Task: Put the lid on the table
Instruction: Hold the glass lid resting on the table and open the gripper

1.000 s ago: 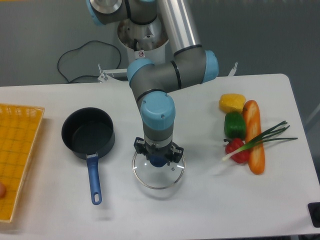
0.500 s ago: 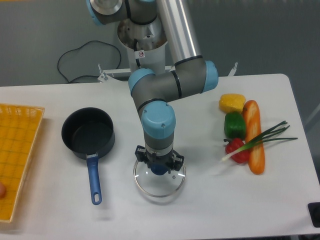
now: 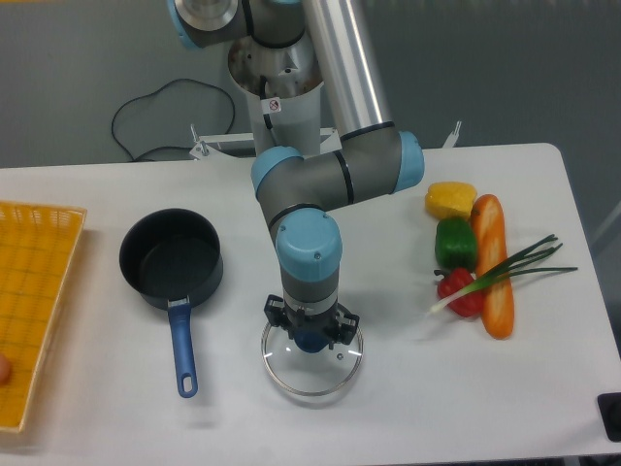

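The lid (image 3: 312, 363) is a round clear glass disc with a metal rim, low over the white table (image 3: 408, 408) at the front centre. Its blue knob (image 3: 310, 337) sits between my fingers. My gripper (image 3: 310, 335) points straight down and is shut on that knob. Whether the rim touches the tabletop I cannot tell. The gripper body hides the top of the lid's far part.
A dark saucepan (image 3: 171, 257) with a blue handle (image 3: 181, 348) stands uncovered left of the lid. A yellow mesh basket (image 3: 34, 301) lies at the left edge. Toy vegetables and a bread loaf (image 3: 490, 264) lie at the right.
The gripper has carried the lid slightly forward, lower toward the table. Nothing else has moved.
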